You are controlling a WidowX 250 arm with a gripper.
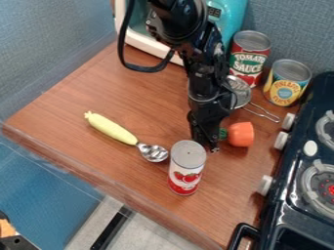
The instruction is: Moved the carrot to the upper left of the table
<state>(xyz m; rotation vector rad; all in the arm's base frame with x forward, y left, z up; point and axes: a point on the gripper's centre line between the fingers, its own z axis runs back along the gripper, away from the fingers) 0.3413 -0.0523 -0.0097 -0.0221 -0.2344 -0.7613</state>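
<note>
Where the carrot (240, 134) lies, the arm (207, 88) hangs down

Back red can (249, 59) read "TOMATO SAUCE"; yellow-labelled can (285, 85) beside it bore "PINEAPPLE". Teal appliance's display (214, 12) showed unclear digits.

Place: a kitchen corner is doubling as a robot test area; whether a lab or another room is housing it, cannot tell.
Tabletop (72, 105): wood-look surface is serving as the counter.
Stove (281, 219): dark, with pale knobs (281, 140) and round burners (320, 183), is standing along the right side.
Appliance (229, 24): teal and white, with a small display, is sitting at the back.
Cans (287, 83): three are standing on the tabletop, suggesting a pantry.
Utensils: a yellow-handled spoon (153, 153) and a strainer (240, 89) are lying out.
Robot arm (205, 63): black, is hanging over the tabletop, marking the test area.
Walls (49, 39): blue-grey, are backing the corner.
</note>
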